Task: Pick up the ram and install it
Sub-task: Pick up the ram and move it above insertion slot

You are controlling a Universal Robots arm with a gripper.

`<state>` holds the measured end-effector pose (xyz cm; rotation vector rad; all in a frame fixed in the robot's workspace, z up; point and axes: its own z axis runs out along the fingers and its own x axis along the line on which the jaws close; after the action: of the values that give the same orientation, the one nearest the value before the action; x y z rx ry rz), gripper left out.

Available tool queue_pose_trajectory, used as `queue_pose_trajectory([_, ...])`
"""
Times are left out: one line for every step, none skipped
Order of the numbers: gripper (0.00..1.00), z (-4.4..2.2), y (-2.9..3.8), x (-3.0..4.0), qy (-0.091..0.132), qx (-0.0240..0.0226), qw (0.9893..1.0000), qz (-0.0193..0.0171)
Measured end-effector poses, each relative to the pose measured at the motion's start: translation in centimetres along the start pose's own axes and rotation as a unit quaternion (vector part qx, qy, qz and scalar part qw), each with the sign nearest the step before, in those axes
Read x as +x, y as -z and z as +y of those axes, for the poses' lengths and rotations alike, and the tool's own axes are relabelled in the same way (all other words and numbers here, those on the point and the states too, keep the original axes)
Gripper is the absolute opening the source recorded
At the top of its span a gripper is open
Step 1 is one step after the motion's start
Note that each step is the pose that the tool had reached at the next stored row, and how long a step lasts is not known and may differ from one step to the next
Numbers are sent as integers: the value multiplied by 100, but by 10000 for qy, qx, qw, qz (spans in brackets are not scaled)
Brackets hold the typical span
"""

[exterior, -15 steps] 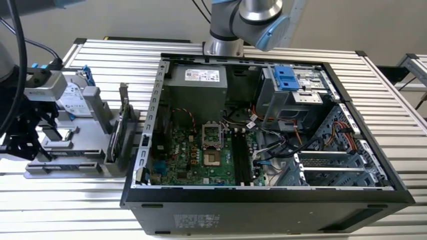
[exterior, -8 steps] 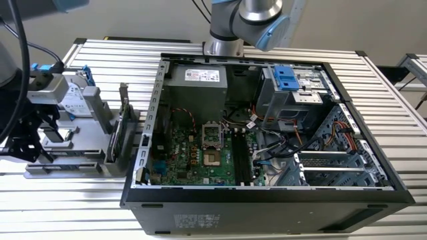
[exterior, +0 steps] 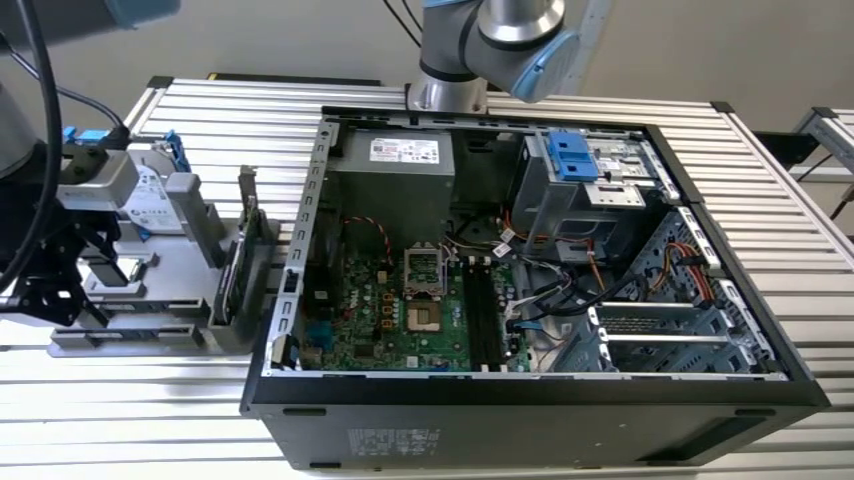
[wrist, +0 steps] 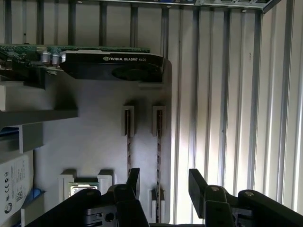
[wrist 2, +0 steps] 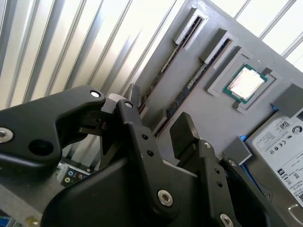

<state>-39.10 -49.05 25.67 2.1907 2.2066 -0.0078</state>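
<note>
Claw (wrist: 164, 184) (wrist 2: 154, 113) of matte black metal hangs released, its two blocky, bolted fingers (wrist: 134, 182) spread apart and holding nothing. In the first wrist view the gap between them lines up with the ram (wrist: 158, 146) (wrist 2: 167, 66), a long, thin stick standing on edge in a pair of slotted grey brackets. Whether the fingers touch it cannot be told. Just beside it, parallel, stands a second stick (wrist: 128, 151) (wrist 2: 188, 90), dark blue along its edge, so there are two sticks in all.

Both sit in a smooth, matte grey holder tray (wrist: 94, 127) (wrist 2: 208, 118). The tray also carries one small square CPU chip (wrist 2: 244, 82) (wrist: 85, 189) with a shiny silver lid in a raised frame, one hard drive (wrist 2: 284, 142) with a pale label, and one black-shrouded graphics card (wrist: 113, 64) on a green board.

The tray rests on a ribbed surface (wrist: 236, 118) (exterior: 160, 420) of bright aluminium slats. In the exterior view, one open black computer case (exterior: 534, 400) lies to the tray's right, its green motherboard (exterior: 387, 320) exposed.
</note>
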Motion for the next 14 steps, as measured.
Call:
queue_pose_trajectory([100, 0, -7, 1, 0, -2, 10000, 1])
queue_pose_trajectory([100, 0, -12, 1, 0, -2, 10000, 1])
queue_pose_trajectory([100, 0, -17, 1, 0, 0, 10000, -1])
queue_pose_trajectory([100, 0, -24, 1, 0, 0, 10000, -2])
queue_pose_trajectory([100, 0, -31, 1, 0, -1, 10000, -3])
queue_pose_trajectory([100, -1, -37, 1, 0, 0, 10000, -4])
queue_pose_trajectory([100, -1, -44, 1, 0, 0, 10000, -5])
queue_pose_trajectory([100, -1, -52, 1, 0, 0, 10000, -6])
queue_pose_trajectory([100, -1, -58, 2, 0, 0, 10000, -7])
queue_pose_trajectory([100, -1, -65, 2, 0, 0, 10000, -8])
queue_pose_trajectory([100, -1, -71, 2, 0, 0, 10000, -10])
queue_pose_trajectory([100, -1, -76, 2, 0, 0, 10000, -11])
queue_pose_trajectory([100, -1, -82, 2, 0, 0, 10000, -11])
queue_pose_trajectory([100, -2, -86, 2, 0, 0, 10000, -12])
